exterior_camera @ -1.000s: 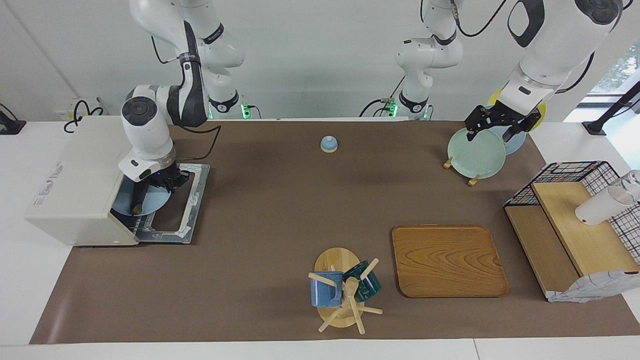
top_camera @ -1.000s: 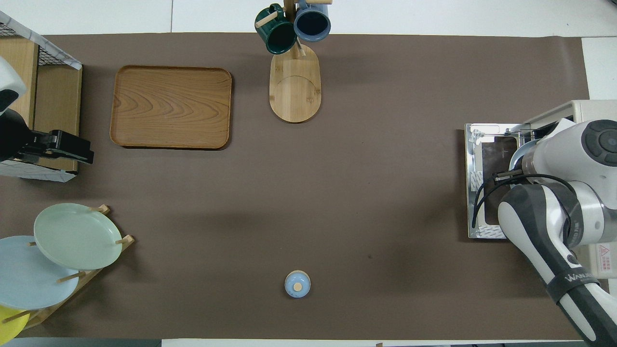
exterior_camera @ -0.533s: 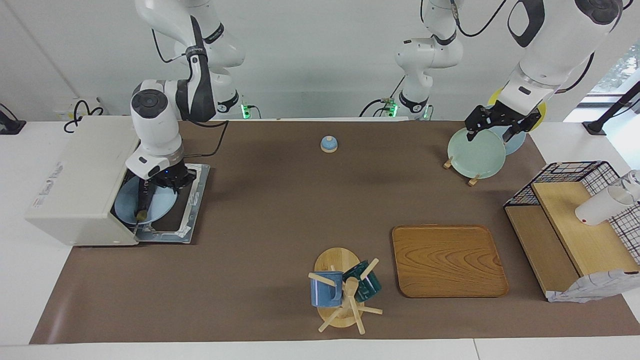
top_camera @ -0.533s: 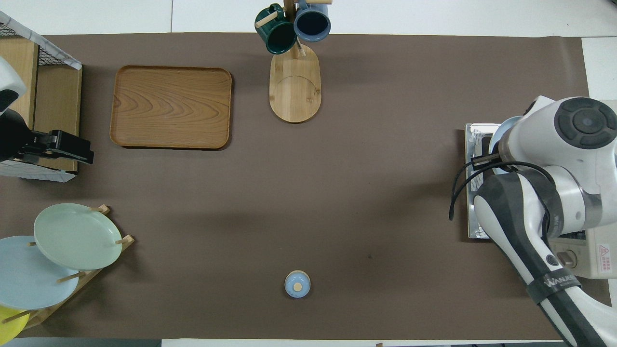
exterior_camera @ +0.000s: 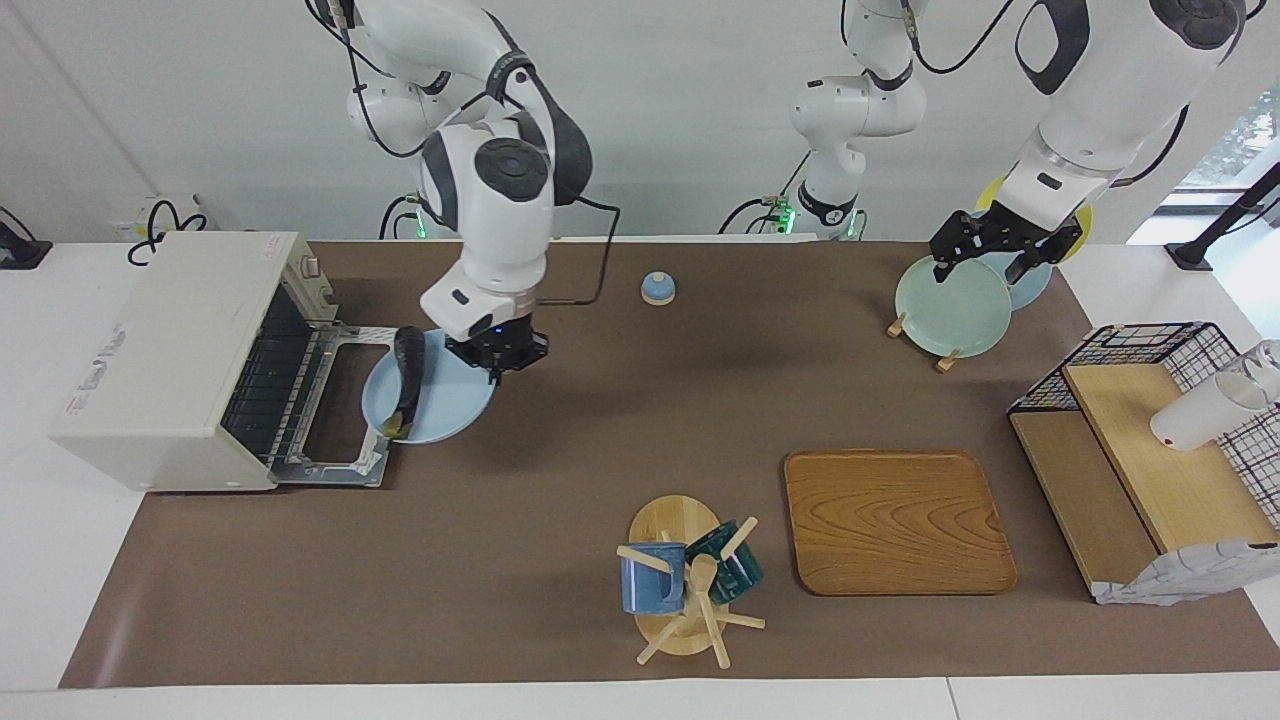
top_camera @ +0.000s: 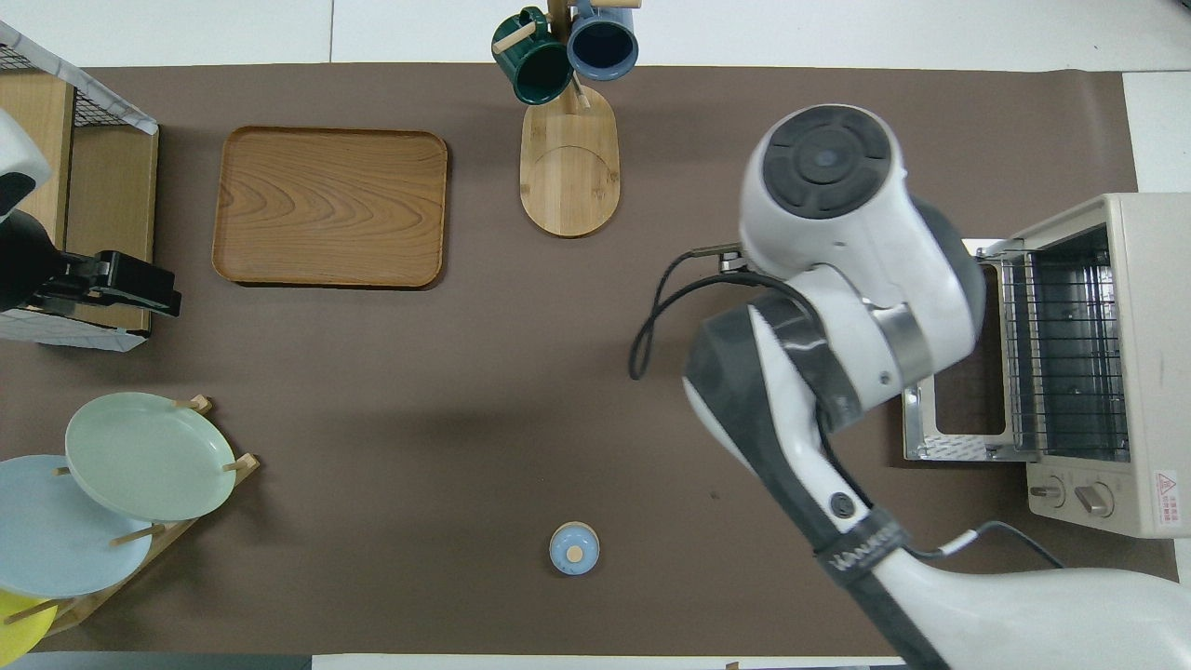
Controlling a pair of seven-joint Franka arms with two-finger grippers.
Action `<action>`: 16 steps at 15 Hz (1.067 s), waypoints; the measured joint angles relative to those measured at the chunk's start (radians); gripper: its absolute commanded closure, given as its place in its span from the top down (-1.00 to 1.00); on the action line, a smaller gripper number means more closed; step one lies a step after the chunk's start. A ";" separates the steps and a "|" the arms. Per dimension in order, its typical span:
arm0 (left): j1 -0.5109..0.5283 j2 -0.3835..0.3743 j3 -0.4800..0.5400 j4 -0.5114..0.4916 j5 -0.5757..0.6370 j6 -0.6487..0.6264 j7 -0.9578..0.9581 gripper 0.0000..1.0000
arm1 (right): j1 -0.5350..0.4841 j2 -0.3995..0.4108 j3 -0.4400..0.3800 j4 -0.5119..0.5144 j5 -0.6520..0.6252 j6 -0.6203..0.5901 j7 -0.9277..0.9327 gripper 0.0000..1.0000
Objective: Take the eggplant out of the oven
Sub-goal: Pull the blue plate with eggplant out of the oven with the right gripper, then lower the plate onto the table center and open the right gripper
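The dark purple eggplant (exterior_camera: pixel 407 378) lies on a light blue plate (exterior_camera: pixel 445 402), outside the oven (exterior_camera: pixel 165 350). My right gripper (exterior_camera: pixel 497 362) is shut on the plate's rim and holds it high over the mat, in front of the oven's folded-down glass door (exterior_camera: pixel 345 425). In the overhead view the right arm hides the plate and the eggplant. There the oven (top_camera: pixel 1140 372) stands open and its wire rack (top_camera: pixel 1070 344) is bare. My left gripper (exterior_camera: pixel 985 265) is open and waits over the plate rack; it also shows in the overhead view (top_camera: pixel 126 284).
A rack with a green plate (exterior_camera: pixel 952 305) stands at the left arm's end. Beside it is a wire basket with a wooden shelf (exterior_camera: pixel 1150 440). A wooden tray (exterior_camera: pixel 898 520) and a mug tree (exterior_camera: pixel 685 585) lie farther from the robots. A small blue knob (exterior_camera: pixel 657 288) sits nearer the robots.
My right gripper has drawn the blue plate with the eggplant out of the oven, over the door and toward the middle of the table. The left arm has not moved.
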 measured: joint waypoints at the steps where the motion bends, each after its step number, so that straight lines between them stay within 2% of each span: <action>1: 0.000 0.000 0.000 0.000 0.000 0.000 0.000 1.00 | 0.042 0.064 0.001 0.064 0.000 -0.002 0.067 -1.00; 4: 0.000 0.000 0.000 0.000 0.000 0.000 0.000 1.00 | 0.155 0.234 0.001 0.194 0.001 0.086 0.288 -1.00; 6: 0.000 0.000 0.000 0.000 0.000 0.000 0.000 1.00 | 0.190 0.283 0.002 0.228 0.009 0.155 0.359 -1.00; 10: 0.000 0.000 0.000 0.000 0.000 0.000 0.000 1.00 | 0.240 0.287 0.012 0.237 0.077 0.248 0.439 -1.00; 13: 0.000 0.000 0.000 0.000 0.000 0.000 0.000 1.00 | 0.250 0.288 0.013 0.168 0.106 0.380 0.501 -1.00; 15: 0.000 0.000 0.000 0.000 0.000 -0.001 0.000 1.00 | 0.246 0.287 0.013 0.121 0.106 0.419 0.504 -1.00; 16: 0.000 0.000 0.000 0.000 0.000 -0.003 0.000 1.00 | 0.246 0.284 0.012 0.105 0.107 0.427 0.504 -0.80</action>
